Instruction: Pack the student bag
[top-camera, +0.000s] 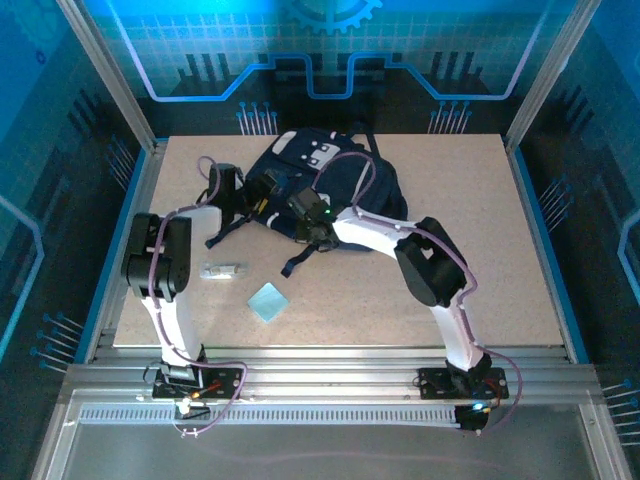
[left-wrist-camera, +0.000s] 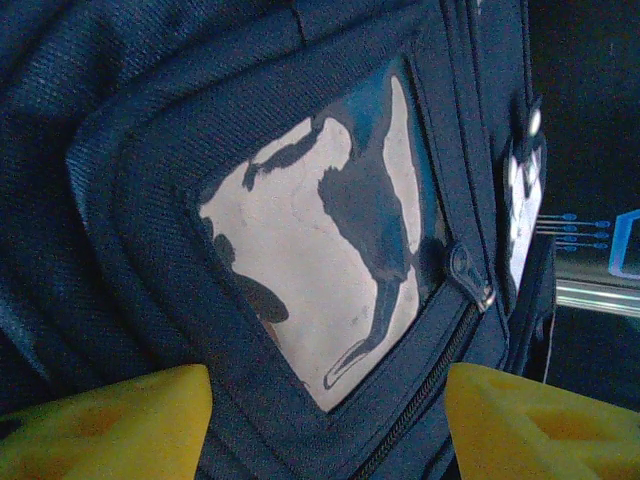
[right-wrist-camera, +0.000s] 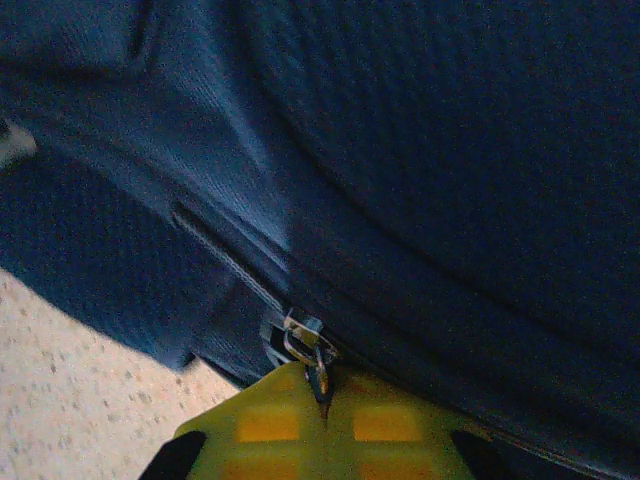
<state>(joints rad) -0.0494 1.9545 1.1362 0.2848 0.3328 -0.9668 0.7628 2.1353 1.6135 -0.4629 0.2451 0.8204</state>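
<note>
Navy student bag (top-camera: 345, 185), grey patches (top-camera: 325, 152), clear pocket window (left-wrist-camera: 320, 250); left fingers (left-wrist-camera: 110, 420) apart, right fingers (right-wrist-camera: 290, 425) pinched on its zipper pull (right-wrist-camera: 318, 378).

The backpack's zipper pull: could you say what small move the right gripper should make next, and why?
Probably slide the zipper pull along the zipper to open the backpack: the right gripper is shut on it, and the zipper looks closed.

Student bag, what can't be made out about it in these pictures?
- Top external: the student bag's near side, covered by both arms.
- Left wrist: what lies behind the window pocket; reflections hide it.
- Right wrist: the zipper pull's tip, hidden between the right gripper's shut fingers; the zip's run leaves the frame.
- Top external: the small white object, too small to identify.
</note>
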